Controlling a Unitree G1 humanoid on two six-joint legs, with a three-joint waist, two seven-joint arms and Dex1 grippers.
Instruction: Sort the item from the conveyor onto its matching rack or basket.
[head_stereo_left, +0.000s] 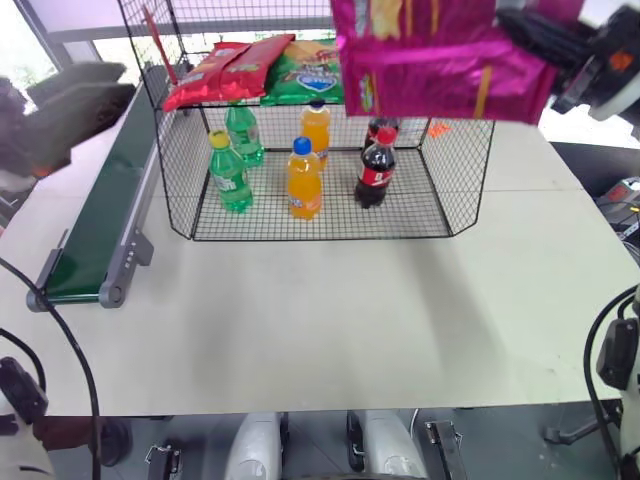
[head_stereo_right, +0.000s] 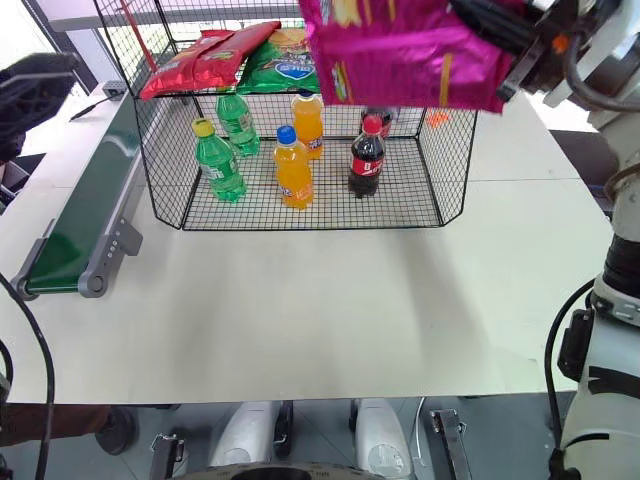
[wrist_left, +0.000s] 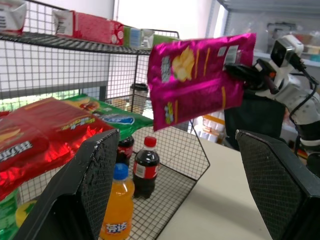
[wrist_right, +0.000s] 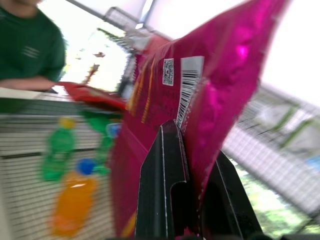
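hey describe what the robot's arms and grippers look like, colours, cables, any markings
The left gripper has two broad black fingers with a fine cross-hatched pad texture and bevelled edges. The right gripper has the same black fingers. The right arm is white and grey with black joints, black cables looped along it, and a small orange mark near the wrist.

The cage's upper shelf (head_stereo_left: 330, 103) lies open rightward (red bags (head_stereo_left: 225, 68) and green bag (head_stereo_left: 305, 72) crowd its left).

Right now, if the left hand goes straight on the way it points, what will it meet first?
Probably the pink crisp bag, which hangs ahead between the left hand's open fingers, held by the right hand. Depth is unclear; it may pass beneath.
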